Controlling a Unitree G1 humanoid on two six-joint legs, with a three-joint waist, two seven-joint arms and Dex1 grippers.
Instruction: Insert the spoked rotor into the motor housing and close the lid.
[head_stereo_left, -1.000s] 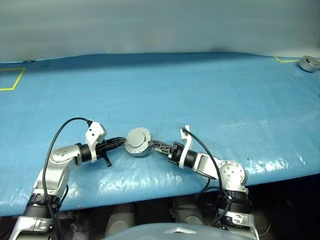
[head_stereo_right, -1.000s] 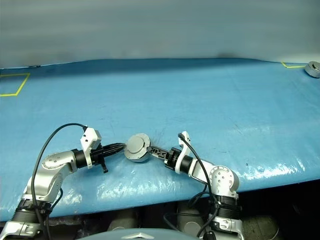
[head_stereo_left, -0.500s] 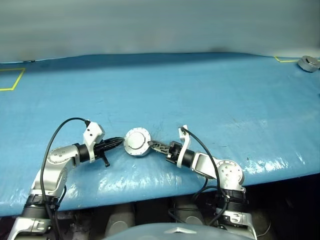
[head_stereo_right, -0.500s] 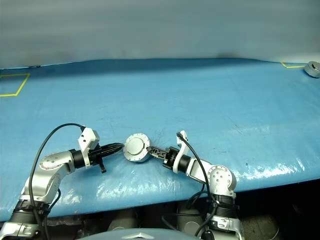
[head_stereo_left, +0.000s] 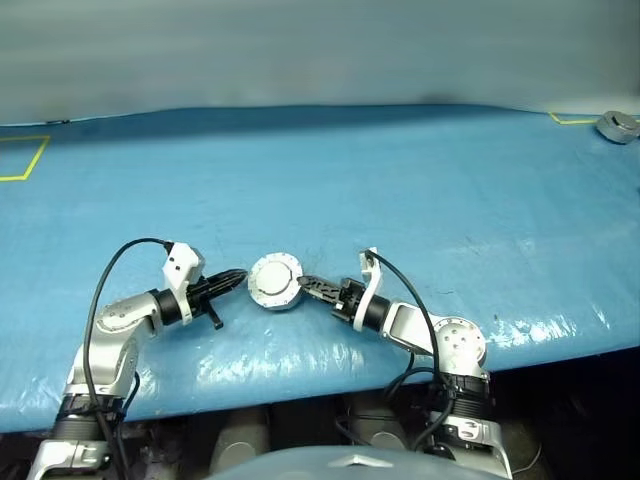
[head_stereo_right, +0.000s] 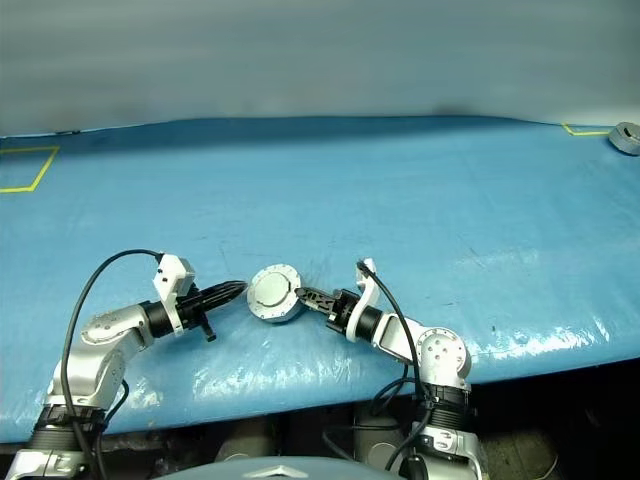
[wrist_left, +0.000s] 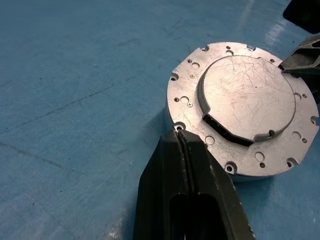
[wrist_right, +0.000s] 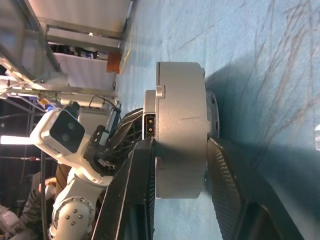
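A squat round silver disc (head_stereo_left: 274, 282), which I take for the motor housing, hangs just above the blue table between both grippers. Its plain grey face with small holes (wrist_left: 240, 105) is up, so any windings are hidden. Seen edge-on it has a thick body with a thinner flanged plate (wrist_right: 180, 100); I cannot tell whether that plate is the lid. The spoked rotor is hidden. My right gripper (head_stereo_left: 303, 283) is shut on the disc, with one finger on each flat face (wrist_right: 181, 144). My left gripper (wrist_left: 179, 131) is shut, its tip touching the disc's rim (head_stereo_left: 243, 277).
The blue sheet-covered table (head_stereo_left: 400, 190) stretches far ahead and to both sides. A small round grey part (head_stereo_left: 617, 126) sits at the far right corner inside yellow tape. More yellow tape (head_stereo_left: 25, 160) marks the far left. The table's front edge is close below the arms.
The disc was tilted a second ago and now faces up more squarely. The right gripper's fingers have narrowed onto it. Both hands stayed about where they were.
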